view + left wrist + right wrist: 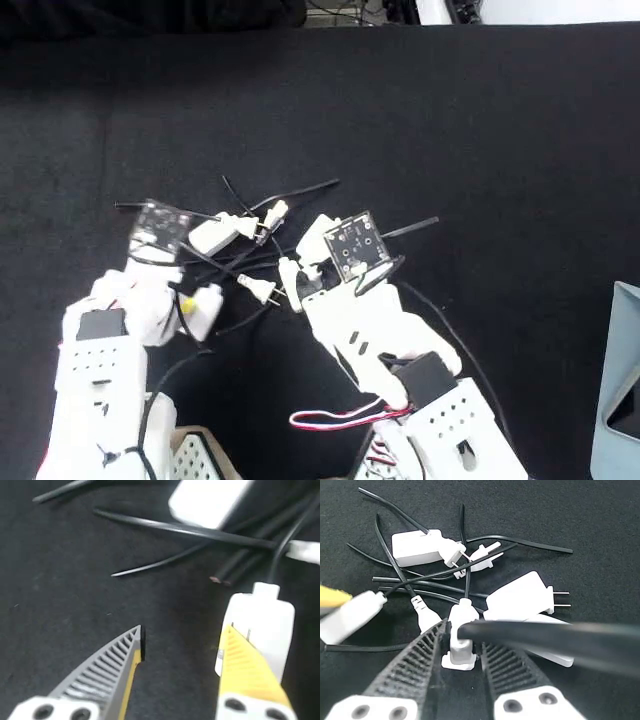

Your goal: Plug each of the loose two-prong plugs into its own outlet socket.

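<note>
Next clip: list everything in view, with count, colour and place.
plugs and sockets: about seven, white, heaped mid-table; one plug held by the right gripper, a socket against the yellow finger of the left gripper.
cords: several, black, tangled through the heap.
table: one, black cloth.
box: one, grey-blue, table edge beyond the right arm.
left gripper: one, grey and yellow, open.
right gripper: one, black pads, shut on the plug.
</note>
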`<move>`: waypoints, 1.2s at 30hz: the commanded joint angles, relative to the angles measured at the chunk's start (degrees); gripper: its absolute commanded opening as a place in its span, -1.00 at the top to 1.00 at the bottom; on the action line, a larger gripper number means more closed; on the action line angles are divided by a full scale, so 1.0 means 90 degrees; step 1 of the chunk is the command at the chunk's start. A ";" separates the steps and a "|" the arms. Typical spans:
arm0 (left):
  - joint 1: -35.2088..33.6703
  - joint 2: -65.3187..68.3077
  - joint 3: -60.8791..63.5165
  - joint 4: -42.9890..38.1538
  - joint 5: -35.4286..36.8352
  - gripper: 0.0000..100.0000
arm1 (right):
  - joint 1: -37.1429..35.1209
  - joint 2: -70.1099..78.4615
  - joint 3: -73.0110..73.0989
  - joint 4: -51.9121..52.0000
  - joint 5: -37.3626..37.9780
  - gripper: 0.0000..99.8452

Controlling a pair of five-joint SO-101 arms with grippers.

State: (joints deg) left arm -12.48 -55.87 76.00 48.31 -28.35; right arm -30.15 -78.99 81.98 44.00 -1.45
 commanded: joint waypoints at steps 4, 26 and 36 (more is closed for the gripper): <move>0.0952 -0.1407 -0.0034 0.1016 0.0361 0.50 | 0.0068 -0.0034 -0.0054 -0.0088 -0.0039 0.98; 0.1519 -0.4259 0.1499 0.1934 0.0449 0.41 | 0.0068 -0.0034 -0.0054 -0.0088 -0.0039 0.98; 0.2203 -0.3223 0.1031 0.1875 0.1055 0.37 | 0.0059 -0.0034 -0.0054 -0.0088 -0.0039 0.98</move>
State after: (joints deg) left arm 4.92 -88.84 89.80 66.33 -20.70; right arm -30.15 -78.99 81.98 44.00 -1.45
